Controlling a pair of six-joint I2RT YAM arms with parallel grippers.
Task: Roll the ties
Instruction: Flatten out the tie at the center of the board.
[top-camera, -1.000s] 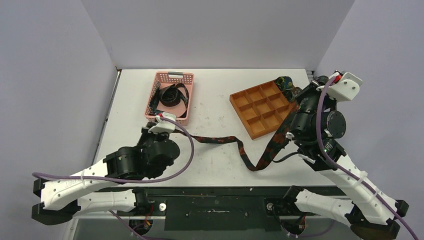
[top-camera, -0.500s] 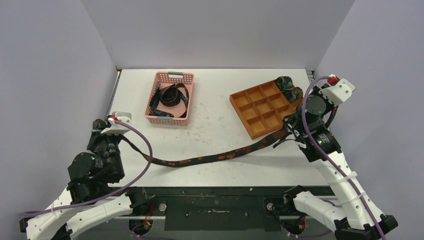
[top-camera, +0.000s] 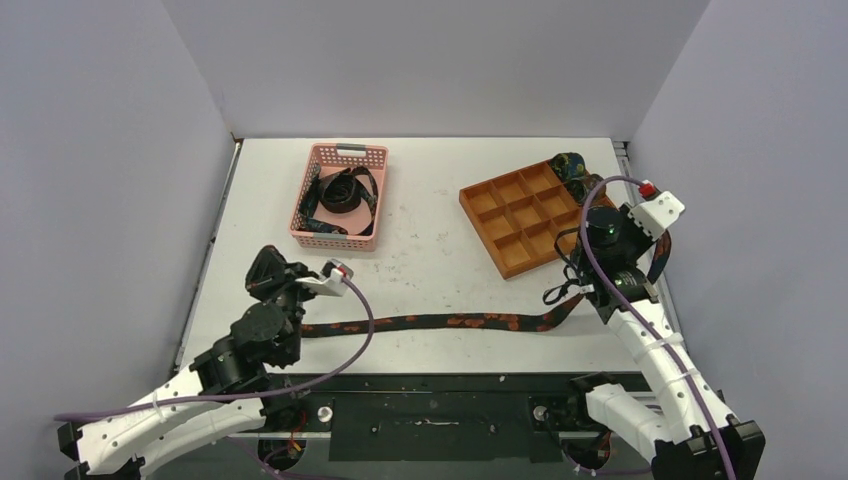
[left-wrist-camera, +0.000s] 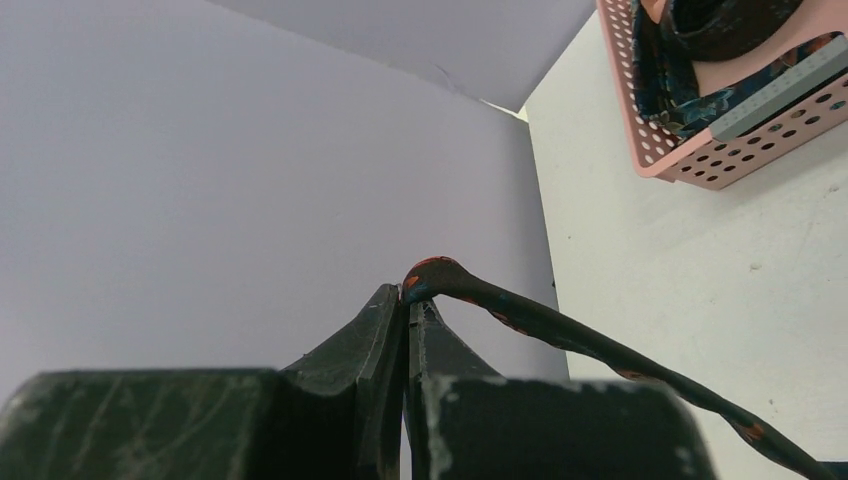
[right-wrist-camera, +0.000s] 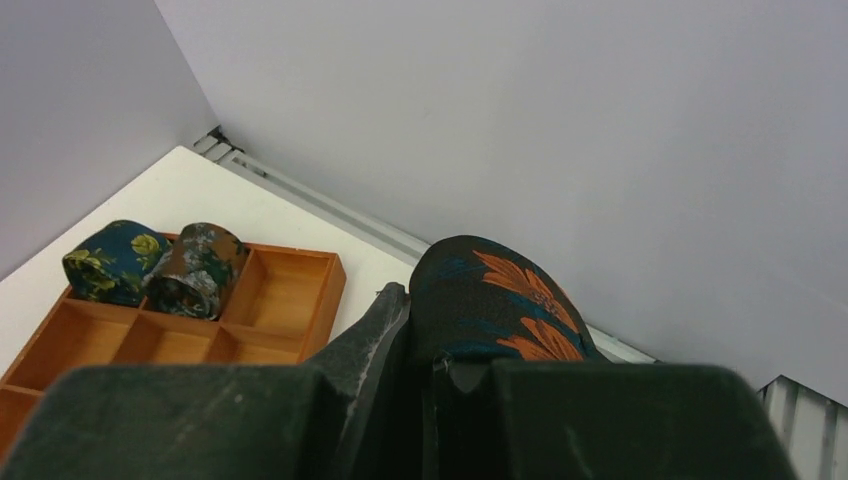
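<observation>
1. The tie (top-camera: 440, 322), dark with orange-red motifs, lies as a flat strip on the table (top-camera: 430, 262). It is drawn almost straight between the two grippers, and no turn of a roll has been started.
2. The left gripper (left-wrist-camera: 408, 300) is closed tight on the narrow end. A small loop of fabric stands just past its fingertips, and the strip runs away from it toward the other arm.
3. The right gripper (right-wrist-camera: 420, 300) is closed on the wide end, whose orange leaf print rises beyond the fingertips. Close under this gripper, the overhead view shows the strip kinked or twisted; I cannot tell which.
4. Two finished rolls (right-wrist-camera: 150, 268) sit side by side in adjoining end compartments of the orange tray (top-camera: 530, 238), just ahead of the right gripper. Loose ties (top-camera: 343, 195) lie heaped in the pink basket (left-wrist-camera: 720, 160), ahead of the left gripper.
5. Risks, as judged:
   - The left grip holds very little fabric, so more tension could pull the narrow end free.
   - A twist left near the right gripper would wind into the roll and make it lopsided.
   - Slackening unevenly could let the strip buckle or slide toward the near table edge.
   - The right gripper works close to the tray, so a wide swing could knock it.
</observation>
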